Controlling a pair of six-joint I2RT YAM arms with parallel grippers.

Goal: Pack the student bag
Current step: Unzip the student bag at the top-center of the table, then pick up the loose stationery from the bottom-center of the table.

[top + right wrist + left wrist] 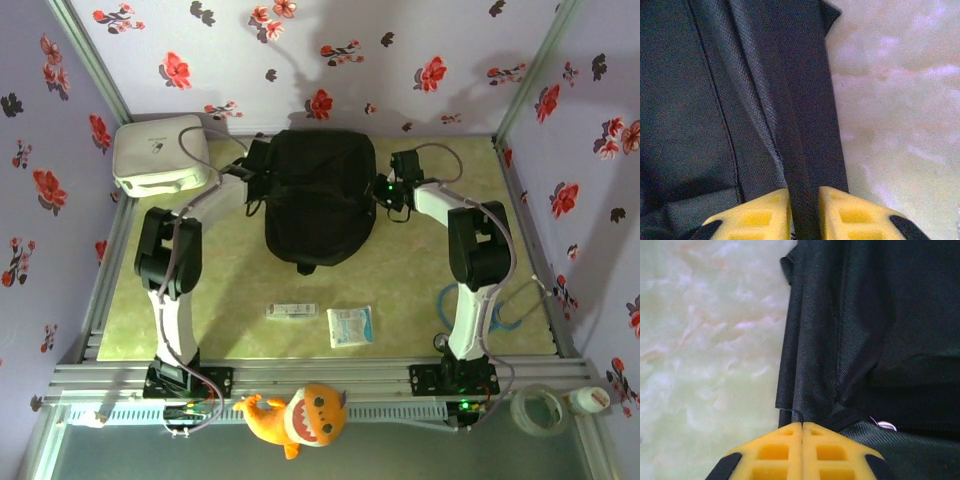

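Observation:
The student bag (320,195) is a large black fabric backpack lying flat at the back middle of the table. My left gripper (262,170) is at the bag's left side. In the left wrist view its yellow fingers (775,450) are pressed together on a thin seam edge of the bag (880,340), so my left gripper (802,424) is shut on it. My right gripper (386,190) is at the bag's right side. In the right wrist view my right gripper (805,192) is partly open around a dark fold along the edge of the bag (700,100).
A white rounded-corner box (160,152) stands at the back left. A small white strip pack (291,311) and a white-blue packet (350,326) lie on the table (230,290) in front of the bag. An orange plush toy (300,415) lies past the near rail, a tape roll (540,408) near right.

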